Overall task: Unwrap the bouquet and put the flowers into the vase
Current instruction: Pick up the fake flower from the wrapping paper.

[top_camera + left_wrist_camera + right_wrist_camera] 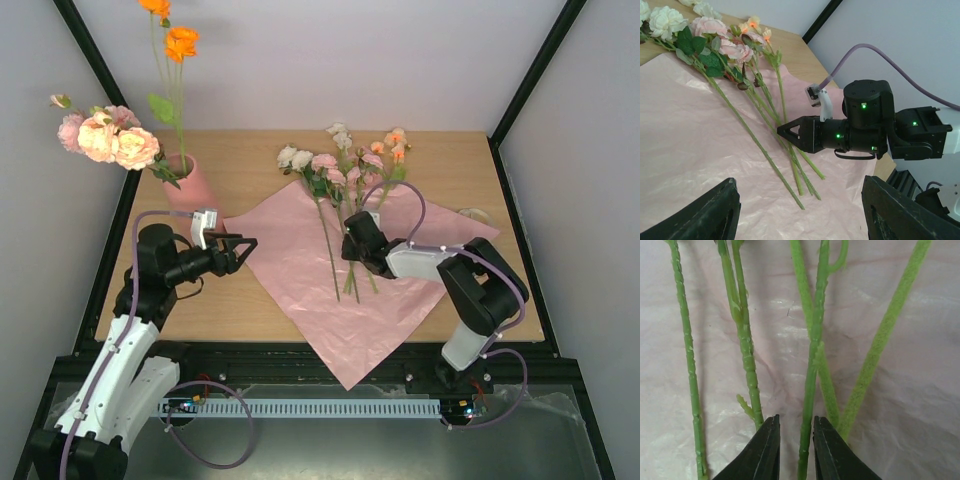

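The bouquet lies unwrapped: several flowers [340, 165] with long green stems rest on the flat pink wrapping sheet [290, 285]. The salmon-pink vase [188, 182] at the back left holds pink roses [105, 138] and tall orange blooms [180, 42]. My right gripper [348, 246] is low over the stems' lower ends. Its jaws are narrowly open around one green stem [810, 385], with a gap on the left side [796, 440]. My left gripper [243, 254] hovers wide open and empty at the sheet's left edge, facing the right gripper [781, 131].
A cream ribbon [472, 213] lies on the wooden table [250, 165] at the right. Black frame posts and grey walls close in both sides and the back. The sheet's near corner [350, 375] hangs over the table's front edge.
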{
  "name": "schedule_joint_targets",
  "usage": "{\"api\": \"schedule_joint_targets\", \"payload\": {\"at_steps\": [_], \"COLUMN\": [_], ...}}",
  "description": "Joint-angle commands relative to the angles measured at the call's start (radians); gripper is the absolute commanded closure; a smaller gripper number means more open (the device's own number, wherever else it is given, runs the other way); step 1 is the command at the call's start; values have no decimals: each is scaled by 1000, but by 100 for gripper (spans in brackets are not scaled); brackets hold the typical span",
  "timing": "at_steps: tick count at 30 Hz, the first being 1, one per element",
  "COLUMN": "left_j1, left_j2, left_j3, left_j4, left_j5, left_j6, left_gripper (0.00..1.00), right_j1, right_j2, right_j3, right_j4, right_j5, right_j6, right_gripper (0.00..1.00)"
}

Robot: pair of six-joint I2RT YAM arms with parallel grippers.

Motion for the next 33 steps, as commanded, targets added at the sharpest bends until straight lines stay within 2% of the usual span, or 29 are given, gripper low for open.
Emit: {"api": "schedule_joint_targets", "payload": {"at_steps": [1, 14, 33], "left_j1": [-2, -2, -2], "left_j2": [-11, -10, -4], "left_j3": [-1, 0, 12], "left_j4": [12, 9, -17], "left_j5": [-5, -12, -30], "left_j6": [16, 18, 25], "left_gripper": [1, 1, 0], "right_j1": [-4, -4, -4], "right_j2": [26, 9, -266], "right_j3": [28, 9, -212], "right_j4": [4, 20, 240], "right_j5": [0, 42, 105], "right_j6": [1, -7, 21], "right_gripper": [82, 99, 99]}}
